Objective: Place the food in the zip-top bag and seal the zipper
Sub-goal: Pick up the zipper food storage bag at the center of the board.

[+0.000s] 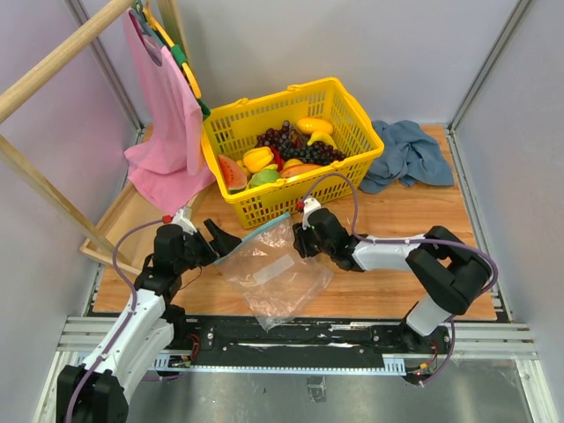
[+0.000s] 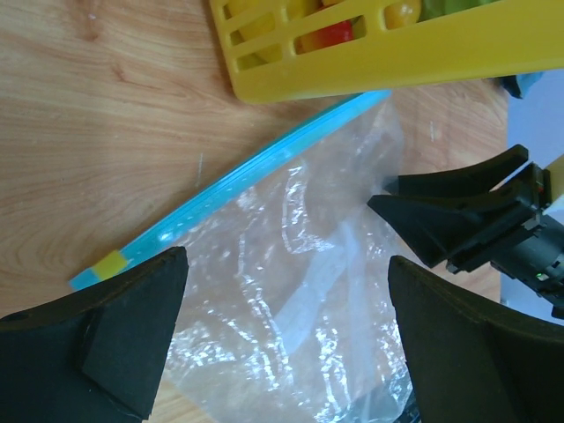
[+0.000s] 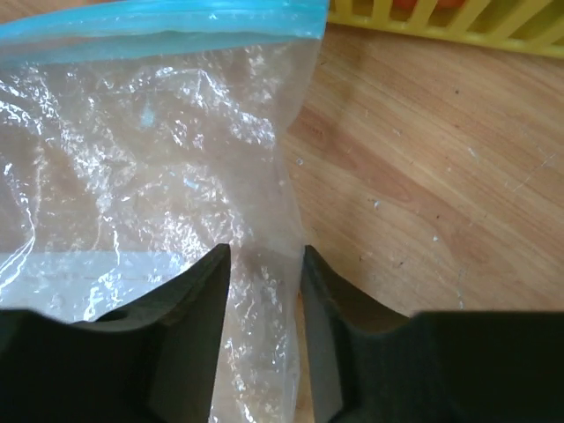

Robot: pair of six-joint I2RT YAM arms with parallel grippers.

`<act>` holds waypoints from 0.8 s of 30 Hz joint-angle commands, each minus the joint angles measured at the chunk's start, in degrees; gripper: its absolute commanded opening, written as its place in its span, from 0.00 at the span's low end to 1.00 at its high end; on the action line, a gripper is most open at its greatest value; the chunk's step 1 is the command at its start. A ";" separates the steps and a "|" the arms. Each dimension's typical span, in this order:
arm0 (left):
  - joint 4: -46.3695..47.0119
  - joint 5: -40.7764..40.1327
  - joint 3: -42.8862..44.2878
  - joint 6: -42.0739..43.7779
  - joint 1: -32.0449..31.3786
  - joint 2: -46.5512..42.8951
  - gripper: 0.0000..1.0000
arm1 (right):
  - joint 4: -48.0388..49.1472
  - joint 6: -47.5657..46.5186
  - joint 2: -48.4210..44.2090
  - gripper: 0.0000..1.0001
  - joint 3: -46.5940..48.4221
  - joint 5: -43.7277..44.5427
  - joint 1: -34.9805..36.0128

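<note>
Step in hand: getting hold of the bag (image 1: 275, 273) so that its mouth can be opened; no loading begun, by the look of things.
Place of the bag: flat and crinkled on the table (image 1: 397, 238), between the two arms and just in front of the basket (image 1: 264, 204); nothing to be seen inside it.
Line of the zipper (image 1: 262, 232): along the bag's far edge, slanting close past the basket's front wall; pressed shut or parted, not clear from any view.
Whereabouts of the food (image 1: 295, 150): heaped in the basket; none seen in the bag.
State of the left gripper (image 1: 226, 243): spread wide, holding nothing, poised at the bag's left corner near the end of the zipper.
State of the right gripper (image 3: 264, 256): about half closed, only a narrow gap between the jaws, with the bag's right side edge lying in that gap; whether the film is actually pinched, cannot tell.
Progress: early, judging from the layout; bag unopened, nothing loaded, sealing a long way off.
Next move calls for: a sure pinch on the right edge, then a matching hold from the left near the zipper, ideally one layer each, so that the mouth can be pulled apart facing the basket.
Risk: thin, slippery film; easy to catch both layers together, or to drag the whole bag across the wood instead of opening it.
</note>
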 commanded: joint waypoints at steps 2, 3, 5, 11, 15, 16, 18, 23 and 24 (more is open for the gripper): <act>5.43 5.50 0.03 -0.06 0.40 -0.42 0.99 | 2.01 -3.28 -3.25 0.25 -1.98 0.35 0.68; 5.49 6.12 0.45 0.30 0.40 -0.30 0.99 | 1.33 -3.99 -4.33 0.19 -2.17 0.08 0.76; 5.23 7.09 1.70 1.24 0.41 -0.08 0.99 | -0.44 -5.52 -6.76 0.06 -2.55 -0.40 0.69; 4.88 8.47 4.44 3.05 0.40 1.94 0.99 | -3.07 -10.04 -13.17 0.01 -3.46 -1.57 0.72; 6.05 11.53 5.33 4.43 0.40 4.79 0.99 | -5.28 -13.26 -16.45 0.01 -3.12 -3.26 0.68; 6.16 12.41 5.80 4.93 0.33 5.37 0.99 | -6.36 -14.46 -17.63 0.01 -2.87 -3.17 0.70; 6.23 13.36 6.72 5.94 0.23 6.03 0.98 | -8.34 -17.02 -20.21 0.01 -2.20 -3.28 0.72; 11.21 15.01 5.78 5.46 -0.46 5.38 0.97 | -14.51 -22.82 -25.33 0.01 1.09 -5.21 0.81; 12.66 15.31 5.63 5.26 -0.55 5.42 0.96 | -15.48 -23.57 -26.20 0.01 1.40 -5.74 0.77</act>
